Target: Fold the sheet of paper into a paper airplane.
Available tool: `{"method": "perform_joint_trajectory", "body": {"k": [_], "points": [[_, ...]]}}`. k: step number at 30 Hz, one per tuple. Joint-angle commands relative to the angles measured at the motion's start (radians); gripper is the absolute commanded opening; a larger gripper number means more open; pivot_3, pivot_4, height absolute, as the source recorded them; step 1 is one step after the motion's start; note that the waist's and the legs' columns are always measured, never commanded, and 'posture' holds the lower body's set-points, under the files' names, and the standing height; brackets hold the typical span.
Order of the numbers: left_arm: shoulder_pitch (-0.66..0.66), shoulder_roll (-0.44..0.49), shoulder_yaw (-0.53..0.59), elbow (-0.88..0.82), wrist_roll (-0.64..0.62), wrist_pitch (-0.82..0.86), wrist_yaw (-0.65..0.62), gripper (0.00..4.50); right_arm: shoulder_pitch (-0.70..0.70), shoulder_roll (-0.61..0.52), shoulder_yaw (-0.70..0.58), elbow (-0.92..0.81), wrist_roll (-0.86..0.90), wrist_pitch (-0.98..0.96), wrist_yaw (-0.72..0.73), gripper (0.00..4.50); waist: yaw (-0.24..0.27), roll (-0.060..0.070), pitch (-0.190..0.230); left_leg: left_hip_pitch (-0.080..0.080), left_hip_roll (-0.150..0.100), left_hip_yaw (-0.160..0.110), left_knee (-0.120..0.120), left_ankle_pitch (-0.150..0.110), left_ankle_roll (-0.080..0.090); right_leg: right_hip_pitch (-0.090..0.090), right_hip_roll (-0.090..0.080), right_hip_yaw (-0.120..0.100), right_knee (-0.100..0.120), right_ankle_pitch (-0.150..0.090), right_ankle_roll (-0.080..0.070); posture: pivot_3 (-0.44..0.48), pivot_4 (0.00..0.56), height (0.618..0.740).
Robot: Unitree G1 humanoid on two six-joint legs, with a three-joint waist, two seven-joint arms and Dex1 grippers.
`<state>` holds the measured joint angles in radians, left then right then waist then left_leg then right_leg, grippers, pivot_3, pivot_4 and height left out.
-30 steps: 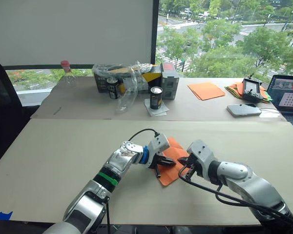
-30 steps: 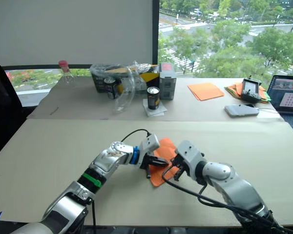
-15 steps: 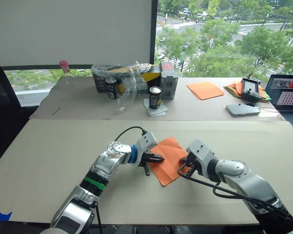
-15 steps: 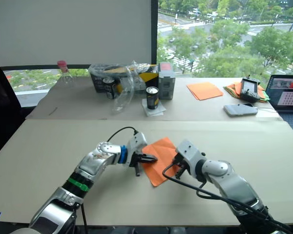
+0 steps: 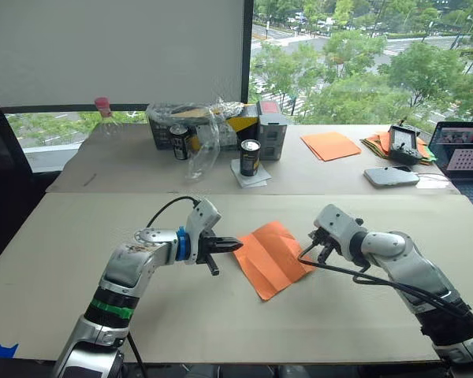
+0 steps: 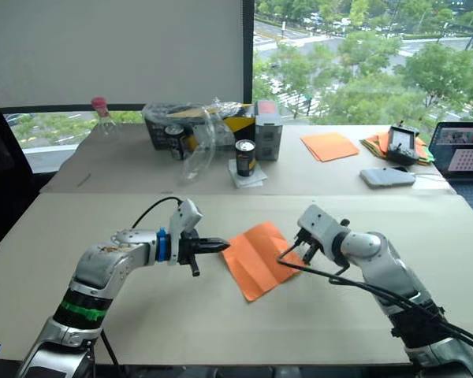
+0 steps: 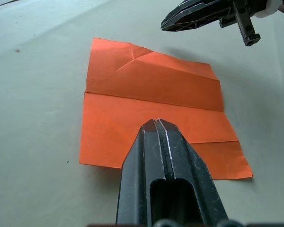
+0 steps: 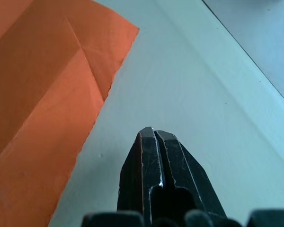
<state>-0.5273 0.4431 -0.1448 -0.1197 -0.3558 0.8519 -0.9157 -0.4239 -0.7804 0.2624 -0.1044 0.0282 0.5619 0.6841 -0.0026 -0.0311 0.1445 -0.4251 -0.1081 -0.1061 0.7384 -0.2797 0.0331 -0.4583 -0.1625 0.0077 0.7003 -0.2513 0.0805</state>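
Creased sheet of paper (image 5: 270,247) between closed grippers

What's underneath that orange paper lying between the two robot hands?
The sheet of paper lies flat on the pale table. Whatever its folded flaps cover is hidden; nothing bulges beneath.

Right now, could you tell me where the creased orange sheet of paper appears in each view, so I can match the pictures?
Left eye view: the sheet of paper lies flat on the table, between the two hands.
Right eye view: the same, slightly further left.
Left wrist view: mid-picture, beyond the shut fingers.
Right wrist view: along one side.
Shared landmark: the right hand, also beyond the sheet in the left wrist view.
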Motion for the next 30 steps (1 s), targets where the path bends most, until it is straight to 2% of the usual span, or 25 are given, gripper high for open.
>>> {"method": "perform_joint_trajectory", "body": {"k": [1, 5, 12, 23, 30], "points": [[0.005, 0.003, -0.002, -0.044, -0.02, -0.006, 0.012, 0.0, -0.011, -0.003, 0.022, -0.014, -0.017, -0.026, 0.059, 0.04, -0.002, 0.0, 0.0, 0.0, 0.0, 0.0, 0.0, 0.0, 0.0, 0.0, 0.0, 0.0, 0.0, 0.0, 0.0, 0.0, 0.15, 0.67], [0.002, 0.009, -0.006, -0.039, -0.016, -0.017, 0.015, 0.0, 0.025, 0.0, 0.024, -0.082, 0.013, 0.009, 0.125, 0.04, -0.005, 0.0, 0.0, 0.0, 0.0, 0.0, 0.0, 0.0, 0.0, 0.0, 0.0, 0.0, 0.0, 0.0, 0.0, 0.0, 0.15, 0.67], [-0.016, 0.034, -0.034, -0.008, -0.002, -0.044, -0.016, 0.0, 0.139, -0.03, 0.023, -0.309, 0.113, 0.178, 0.227, 0.04, -0.007, 0.0, 0.0, 0.0, 0.0, 0.0, 0.0, 0.0, 0.0, 0.0, 0.0, 0.0, -0.001, 0.0, 0.0, 0.0, 0.15, 0.67], [-0.053, 0.053, -0.107, 0.035, 0.011, -0.093, -0.068, 0.0, 0.191, 0.009, 0.01, -0.457, 0.2, 0.318, 0.2, 0.04, -0.001, 0.0, 0.0, 0.0, 0.001, -0.001, 0.0, 0.0, 0.0, 0.001, 0.0, 0.0, -0.001, 0.0, 0.0, 0.0, 0.15, 0.67], [-0.045, 0.084, -0.107, 0.041, 0.015, -0.104, -0.087, 0.0, 0.195, -0.052, -0.178, -0.572, 0.374, 0.421, 0.249, 0.04, 0.005, 0.0, 0.0, -0.001, 0.0, -0.001, 0.0, 0.0, 0.001, 0.0, -0.001, 0.0, -0.001, 0.0, 0.0, 0.0, 0.15, 0.67]]}}
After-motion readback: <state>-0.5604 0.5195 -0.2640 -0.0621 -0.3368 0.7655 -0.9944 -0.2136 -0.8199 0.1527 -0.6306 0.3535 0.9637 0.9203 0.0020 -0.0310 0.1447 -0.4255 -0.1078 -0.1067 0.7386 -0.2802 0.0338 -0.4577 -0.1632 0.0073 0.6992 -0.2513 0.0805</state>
